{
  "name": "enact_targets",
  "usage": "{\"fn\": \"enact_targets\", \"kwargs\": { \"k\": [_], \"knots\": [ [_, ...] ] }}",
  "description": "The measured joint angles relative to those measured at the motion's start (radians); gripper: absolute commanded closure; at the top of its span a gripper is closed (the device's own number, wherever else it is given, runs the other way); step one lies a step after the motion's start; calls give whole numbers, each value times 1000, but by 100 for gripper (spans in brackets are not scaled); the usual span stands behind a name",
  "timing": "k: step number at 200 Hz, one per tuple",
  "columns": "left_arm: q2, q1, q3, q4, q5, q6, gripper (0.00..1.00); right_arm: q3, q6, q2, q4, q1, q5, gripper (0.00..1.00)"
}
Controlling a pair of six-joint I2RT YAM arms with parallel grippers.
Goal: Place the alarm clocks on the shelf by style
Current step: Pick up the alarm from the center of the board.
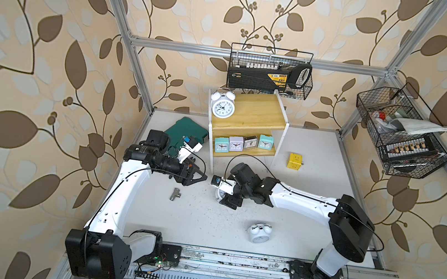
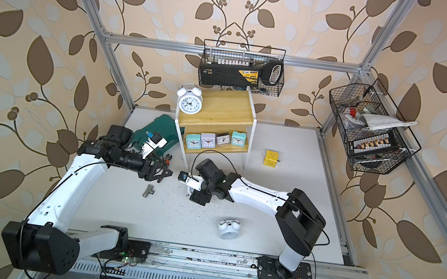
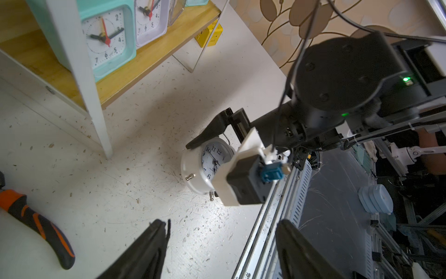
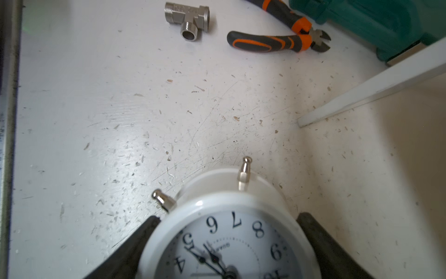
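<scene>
The shelf stands at the back, with one round white twin-bell alarm clock on its top board. Its lower board holds a row of square clocks: mint, lilac, grey and mint. My right gripper is shut on a second round white clock at the table's middle, one finger on each side of its rim. A third round clock lies near the front. My left gripper hangs open and holds nothing, just left of the held clock.
A yellow cube sits right of the shelf. A metal tee fitting, orange-black pliers and a green case lie on the left. Black wire baskets hang at the back and right. The shelf's white leg is close by.
</scene>
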Motion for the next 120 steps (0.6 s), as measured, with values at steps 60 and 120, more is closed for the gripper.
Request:
{"fn": "enact_targets", "kwargs": {
  "k": [60,120],
  "knots": [
    [125,-1,40,-32,1,-121,23,-29,-91,-54,12,101,37,44],
    [193,-45,41,-77,3,-141,23,28,-145,-54,3,130,80,43]
  ]
}}
